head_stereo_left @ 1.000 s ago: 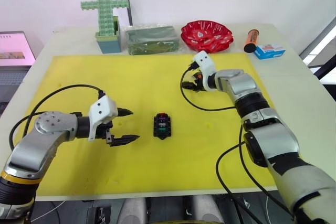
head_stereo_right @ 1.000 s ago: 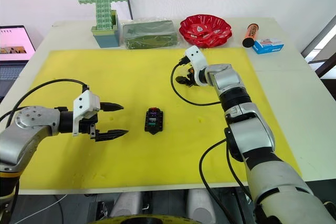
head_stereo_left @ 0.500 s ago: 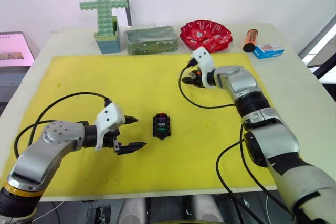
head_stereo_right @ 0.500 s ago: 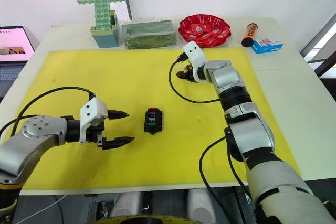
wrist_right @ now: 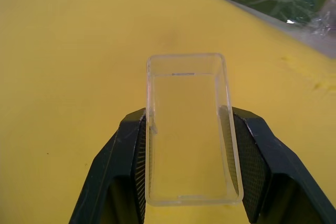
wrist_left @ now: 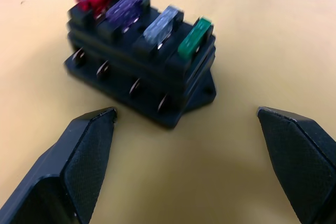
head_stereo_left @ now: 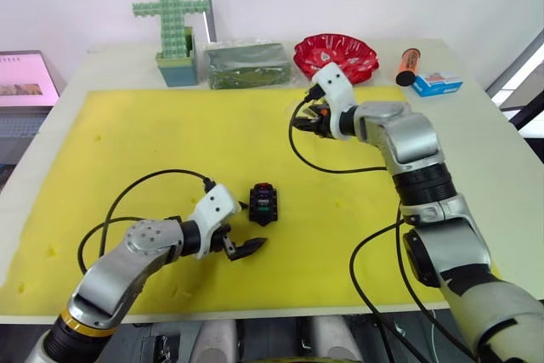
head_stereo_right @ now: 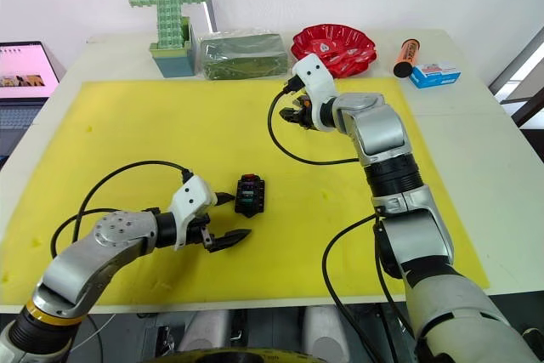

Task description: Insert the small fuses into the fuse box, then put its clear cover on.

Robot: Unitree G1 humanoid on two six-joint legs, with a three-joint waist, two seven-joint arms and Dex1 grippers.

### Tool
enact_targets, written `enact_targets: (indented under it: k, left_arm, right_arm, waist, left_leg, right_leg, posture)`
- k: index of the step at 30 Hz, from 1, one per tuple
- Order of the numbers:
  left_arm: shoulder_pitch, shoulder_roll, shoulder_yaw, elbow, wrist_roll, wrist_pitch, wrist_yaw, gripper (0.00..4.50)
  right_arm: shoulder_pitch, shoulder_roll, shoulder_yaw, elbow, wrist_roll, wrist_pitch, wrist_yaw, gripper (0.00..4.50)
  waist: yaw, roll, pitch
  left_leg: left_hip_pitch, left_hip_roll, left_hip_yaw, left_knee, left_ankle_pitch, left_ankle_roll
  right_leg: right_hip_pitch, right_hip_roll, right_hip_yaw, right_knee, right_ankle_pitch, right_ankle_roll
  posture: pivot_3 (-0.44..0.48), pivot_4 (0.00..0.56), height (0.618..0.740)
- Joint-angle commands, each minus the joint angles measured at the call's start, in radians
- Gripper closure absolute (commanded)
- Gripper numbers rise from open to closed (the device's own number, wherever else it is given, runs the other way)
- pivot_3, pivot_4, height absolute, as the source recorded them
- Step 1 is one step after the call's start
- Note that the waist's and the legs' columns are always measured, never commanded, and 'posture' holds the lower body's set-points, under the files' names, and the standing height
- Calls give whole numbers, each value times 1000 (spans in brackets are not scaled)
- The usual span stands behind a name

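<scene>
Yellow mat (head_stereo_left: 127, 133): left gripper (wrist_left: 184, 145) has slid up close to the box (wrist_left: 142, 72), jaws wide apart. All four fuses (wrist_left: 160, 24) sit in it. Right gripper (wrist_right: 186, 203) pinches the cover (wrist_right: 189, 129) near the mat's far edge.

Head stereo overhead, shared mat (head_stereo_left: 127, 142); wrist cams close-up.

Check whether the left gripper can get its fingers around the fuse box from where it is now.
Probably yes: the left gripper is open right beside the fuse box, nothing lying between them on the yellow mat.
</scene>
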Motion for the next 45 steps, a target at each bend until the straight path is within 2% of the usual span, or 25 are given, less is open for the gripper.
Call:
enact_targets:
  k: [1,15,22,25,28,32,38,42,45]
  left_arm:
    - [-27,-69,-31,11,54,12,98,0]
    - [-46,-278,-134,52,187,77,329,0]
    - [-25,-280,-116,38,210,77,353,0]
    - [-8,-263,-97,9,206,85,349,594]
    - [1,-239,-79,-8,202,91,341,1529]
    - [-6,-214,-52,-18,193,99,327,1529]
    - [-47,-144,-32,17,135,28,197,1529]
    - [-100,-6,-35,109,89,-183,-82,1529]
    - [-165,55,-65,230,90,-325,-257,1529]
  right_arm:
    - [-4,-3,-32,-75,25,20,-18,2685]
    - [3,-20,-14,-128,43,61,-44,2685]
    - [3,-19,-5,-130,40,59,-44,2685]
    - [5,-18,2,-129,38,52,-42,2685]
    - [5,-16,7,-125,37,45,-41,2685]
    - [7,-18,12,-126,34,37,-42,2685]
    - [11,-44,14,-147,45,38,-13,2685]
    - [29,-100,12,-226,86,82,53,2685]
    - [60,-160,15,-311,132,115,118,2685]
  waist:
    - [3,0,0]
    - [7,0,0]
    - [12,0,0]
    - [9,0,0]
    - [0,0,0]
    - [-5,0,0]
    - [-2,0,0]
    - [-1,0,0]
    - [4,1,0]
  left_leg:
    - [0,0,0,0,0,0]
    - [0,-2,-2,1,0,0]
    - [0,-2,-4,1,0,0]
    - [0,-2,-4,1,0,0]
    - [0,-2,-4,1,0,0]
    - [1,-1,-4,0,0,0]
    - [0,-1,-5,0,0,0]
    - [0,-1,-4,-1,0,0]
    - [0,-1,-4,-1,0,0]
  right_leg:
    - [0,0,0,0,0,0]
    - [2,0,0,0,0,0]
    - [3,0,0,0,0,0]
    - [3,0,0,0,0,0]
    - [3,0,0,0,0,0]
    - [2,1,0,0,0,0]
    - [2,2,0,0,0,0]
    - [1,2,0,-1,0,0]
    - [1,2,0,-1,0,-1]
  posture:
    - [0,150,740]
    - [0,150,740]
    - [0,150,740]
    - [0,150,740]
    - [0,150,740]
    - [0,150,740]
    - [0,150,740]
    - [0,150,740]
    - [0,150,740]
